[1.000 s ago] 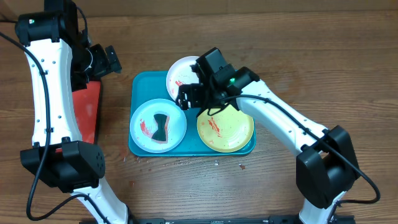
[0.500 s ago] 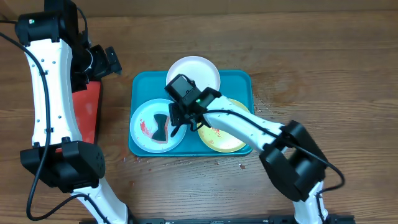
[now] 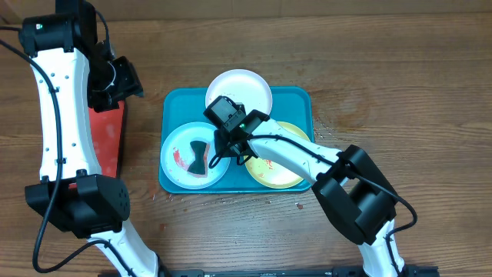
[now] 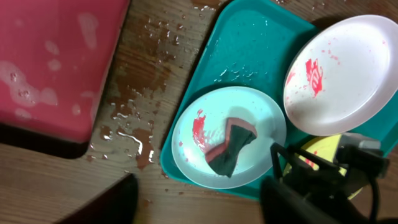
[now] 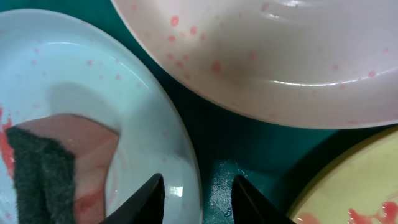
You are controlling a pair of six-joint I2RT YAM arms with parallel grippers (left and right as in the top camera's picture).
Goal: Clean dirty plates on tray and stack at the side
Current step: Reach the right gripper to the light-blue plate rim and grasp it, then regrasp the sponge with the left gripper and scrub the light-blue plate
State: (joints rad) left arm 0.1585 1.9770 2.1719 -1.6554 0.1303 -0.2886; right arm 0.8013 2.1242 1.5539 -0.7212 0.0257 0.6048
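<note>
The teal tray [image 3: 296, 100] holds three dirty plates. The white plate [image 3: 240, 88] sits at the back, tilted onto the tray rim. A light blue plate [image 3: 178, 138] at front left carries a dark-and-pink sponge [image 3: 200, 157] and red smears. At front right lies the yellow-green plate [image 3: 288, 165]. My right gripper [image 3: 223, 150] is low at the blue plate's right edge. Seen from the right wrist, it [image 5: 199, 200] is open, with the blue plate's rim [image 5: 186, 168] between the jaws and one fingertip [image 5: 252, 202] over the tray floor. My left gripper [image 3: 127, 81] hangs open and empty to the left.
A red tray [image 3: 108, 135] lies left of the teal tray, under the left arm. Water drops and a small puddle [image 4: 137, 146] wet the wood between the two trays. The right arm [image 3: 307, 158] stretches across the yellow-green plate.
My right gripper swung from over the white plate down to the blue plate's right rim, and its jaws narrowed. The left gripper's jaws have also narrowed; the left arm stayed in place.
</note>
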